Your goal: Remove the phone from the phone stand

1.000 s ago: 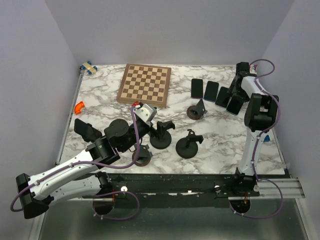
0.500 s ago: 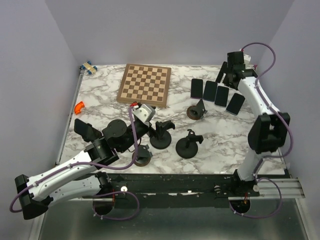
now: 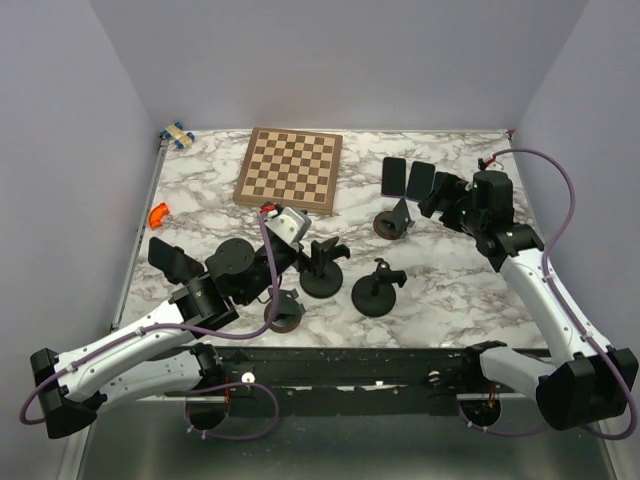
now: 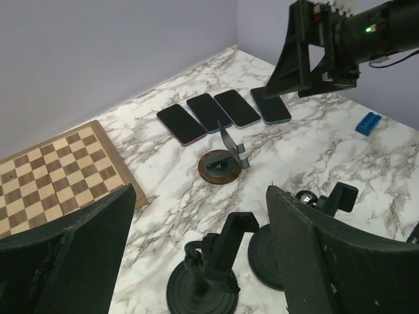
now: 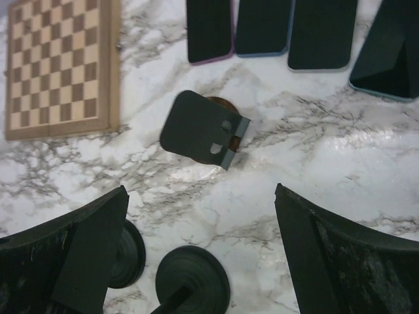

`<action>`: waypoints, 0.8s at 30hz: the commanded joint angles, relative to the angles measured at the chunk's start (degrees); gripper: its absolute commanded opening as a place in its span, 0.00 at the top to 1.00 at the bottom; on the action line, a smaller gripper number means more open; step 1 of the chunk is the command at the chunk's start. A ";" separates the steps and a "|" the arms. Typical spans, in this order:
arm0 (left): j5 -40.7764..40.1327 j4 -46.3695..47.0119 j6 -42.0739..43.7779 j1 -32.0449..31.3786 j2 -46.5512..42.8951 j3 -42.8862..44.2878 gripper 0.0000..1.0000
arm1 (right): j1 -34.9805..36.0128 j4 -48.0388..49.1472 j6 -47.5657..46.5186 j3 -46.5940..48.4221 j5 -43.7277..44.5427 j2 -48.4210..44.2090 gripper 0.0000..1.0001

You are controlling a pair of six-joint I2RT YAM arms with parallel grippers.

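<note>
Open desk [image 5: 314,170] around phone stand [image 5: 196,131]; phones [image 5: 262,26] flat nr far edge. Right end effector [image 5: 201,191] & left end effector [image 4: 200,196] both spread wide, holding nthg.

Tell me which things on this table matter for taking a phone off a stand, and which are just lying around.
Part of the job:
- four phones, lying flat in a row
- wooden-based stand, empty
- black clamp stands

Just lying about:
- chessboard
- orange piece
- blue block
- small toy in the far-left corner
</note>
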 commanded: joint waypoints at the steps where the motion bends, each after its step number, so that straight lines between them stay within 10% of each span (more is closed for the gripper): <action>1: -6.54 -0.47 3.42 0.14 -0.47 2.07 0.11 | -0.20 3.35 -1.92 3.15 -7.14 -2.55 0.00; 11: -26.70 -2.22 9.83 1.59 5.06 6.15 0.04 | -0.16 3.23 1.49 3.81 -16.75 -7.53 0.00; 24: -17.13 -49.51 -14.78 28.55 0.31 26.34 0.01 | -0.13 -1.53 -4.02 6.79 -19.49 -11.05 0.00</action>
